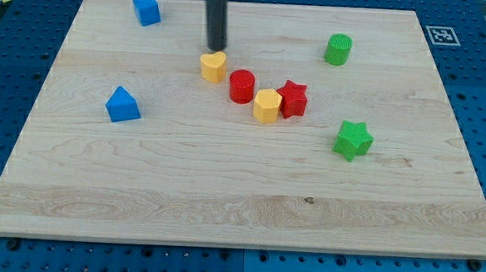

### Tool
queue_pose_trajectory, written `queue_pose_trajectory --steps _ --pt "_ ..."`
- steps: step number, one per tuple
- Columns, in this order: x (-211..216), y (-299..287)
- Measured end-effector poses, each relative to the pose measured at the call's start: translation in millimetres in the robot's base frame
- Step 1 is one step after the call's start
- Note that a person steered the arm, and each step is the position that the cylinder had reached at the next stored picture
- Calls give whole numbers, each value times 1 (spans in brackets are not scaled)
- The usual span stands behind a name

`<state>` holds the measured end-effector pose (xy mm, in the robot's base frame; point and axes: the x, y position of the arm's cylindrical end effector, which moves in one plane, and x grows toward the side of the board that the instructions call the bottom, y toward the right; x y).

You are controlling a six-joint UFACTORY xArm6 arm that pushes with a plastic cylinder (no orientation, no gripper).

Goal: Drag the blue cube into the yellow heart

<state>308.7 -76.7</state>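
Observation:
The blue cube [147, 9] sits near the view's top left of the wooden board [240, 186]. The yellow heart [213, 67] lies in the upper middle, well to the right of and below the cube. My tip [217, 48] is the lower end of a dark rod coming down from the view's top. It stands just above the yellow heart, very close to its top edge, and far to the right of the blue cube.
A red cylinder [242, 86], a yellow hexagonal block [267, 106] and a red star [293, 99] run in a row right of the heart. A blue triangular block [123, 105] is at the left, a green cylinder [338, 49] upper right, a green star [354, 140] right.

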Motion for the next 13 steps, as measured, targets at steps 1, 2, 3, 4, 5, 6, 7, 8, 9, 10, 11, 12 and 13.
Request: queue_pose_trajectory --steps 1,2,3,4,5,6,7,8,9,10,11,12,13 --pt "20 -56" --pt "2 -127" --pt "-50 -167" --pt "-106 -173" --pt "-117 -154" --pt "-94 -104" --pt "-63 -45" --pt "-56 -26" --pt "-80 -46" --pt "-84 -86" --pt "-65 -92" --pt "-41 -66" --pt "-14 -43"
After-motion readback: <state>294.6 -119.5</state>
